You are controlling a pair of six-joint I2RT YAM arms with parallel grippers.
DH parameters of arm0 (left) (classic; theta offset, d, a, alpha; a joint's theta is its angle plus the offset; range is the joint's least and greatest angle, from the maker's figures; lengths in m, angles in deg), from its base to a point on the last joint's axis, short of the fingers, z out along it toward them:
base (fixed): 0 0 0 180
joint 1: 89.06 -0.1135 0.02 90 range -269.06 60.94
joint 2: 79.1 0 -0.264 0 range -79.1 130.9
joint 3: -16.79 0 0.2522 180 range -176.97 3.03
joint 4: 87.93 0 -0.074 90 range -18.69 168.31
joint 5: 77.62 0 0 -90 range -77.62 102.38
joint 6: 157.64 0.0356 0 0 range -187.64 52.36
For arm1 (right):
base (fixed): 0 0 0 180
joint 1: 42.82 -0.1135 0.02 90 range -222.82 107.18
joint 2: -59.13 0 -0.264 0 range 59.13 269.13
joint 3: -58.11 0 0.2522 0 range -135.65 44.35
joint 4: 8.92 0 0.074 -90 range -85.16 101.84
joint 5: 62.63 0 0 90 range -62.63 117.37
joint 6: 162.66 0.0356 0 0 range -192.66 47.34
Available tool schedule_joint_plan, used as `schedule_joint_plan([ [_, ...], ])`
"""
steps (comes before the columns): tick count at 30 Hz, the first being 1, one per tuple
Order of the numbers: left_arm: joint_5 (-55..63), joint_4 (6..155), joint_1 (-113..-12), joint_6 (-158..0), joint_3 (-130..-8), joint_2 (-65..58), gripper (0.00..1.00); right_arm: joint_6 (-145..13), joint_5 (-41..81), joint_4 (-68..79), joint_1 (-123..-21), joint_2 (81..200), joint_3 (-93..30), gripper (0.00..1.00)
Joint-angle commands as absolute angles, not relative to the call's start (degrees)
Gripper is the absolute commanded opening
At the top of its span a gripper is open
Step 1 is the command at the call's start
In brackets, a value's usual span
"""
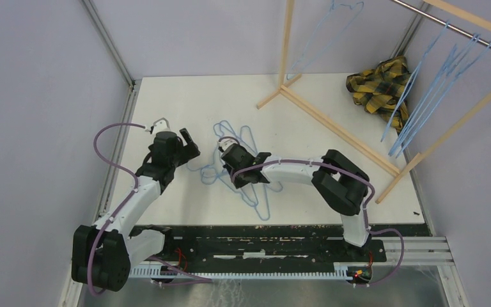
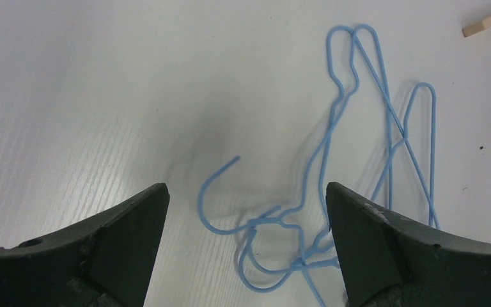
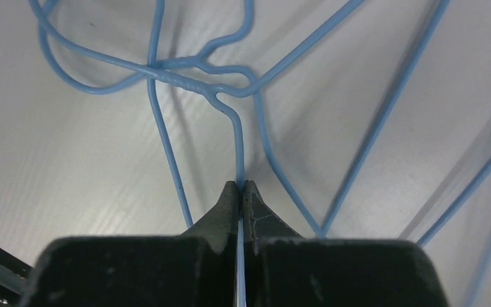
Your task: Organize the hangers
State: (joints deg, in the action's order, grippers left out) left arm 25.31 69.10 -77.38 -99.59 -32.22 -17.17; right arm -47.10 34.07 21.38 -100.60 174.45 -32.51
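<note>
Several light-blue wire hangers [image 1: 230, 137] lie tangled on the white table, in the middle. My right gripper [image 3: 240, 185] is shut on one straight wire of a hanger [image 3: 239, 141], just below its twisted neck. In the top view it [image 1: 225, 160] sits in the tangle. My left gripper [image 2: 246, 198] is open just left of the pile [image 1: 188, 146], with the curved hooks [image 2: 208, 204] on the table between its fingers, untouched. More hangers [image 1: 435, 83] hang from the metal rail at the right. One hanger [image 1: 332, 32] hangs at the top.
A wooden rack frame [image 1: 332, 125] crosses the table's right half, with a metal rail [image 1: 460, 29] above it. A yellow-black plaid cloth [image 1: 380, 83] lies at the back right. Walls close in on the left and back.
</note>
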Motion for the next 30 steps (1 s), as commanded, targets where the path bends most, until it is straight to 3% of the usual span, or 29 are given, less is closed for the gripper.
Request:
schedule_joint_plan([
  [1, 25.91, 71.2, -77.62, -101.6, -32.39, -19.77, 0.99, -45.96, 42.86, 22.04, -100.46, 162.38, -27.2, 0.01],
  [9, 26.1, 71.72, -77.56, -102.03, -31.91, -20.39, 0.99, -46.59, 46.07, 27.1, -98.59, 145.49, -21.74, 0.01],
  [14, 25.59, 72.39, -77.57, -102.4, -31.26, -20.12, 0.99, -44.89, 39.99, 24.76, -96.33, 140.99, -17.79, 0.01],
  [25, 24.93, 72.52, -77.64, -102.36, -31.29, -20.06, 0.99, -43.58, 37.48, 25.06, -96.17, 130.81, -22.09, 0.01],
  [30, 24.61, 72.89, -77.63, -102.41, -31.17, -19.37, 0.99, -45.63, 30.9, 23.68, -96.17, 129.7, -25.33, 0.01],
])
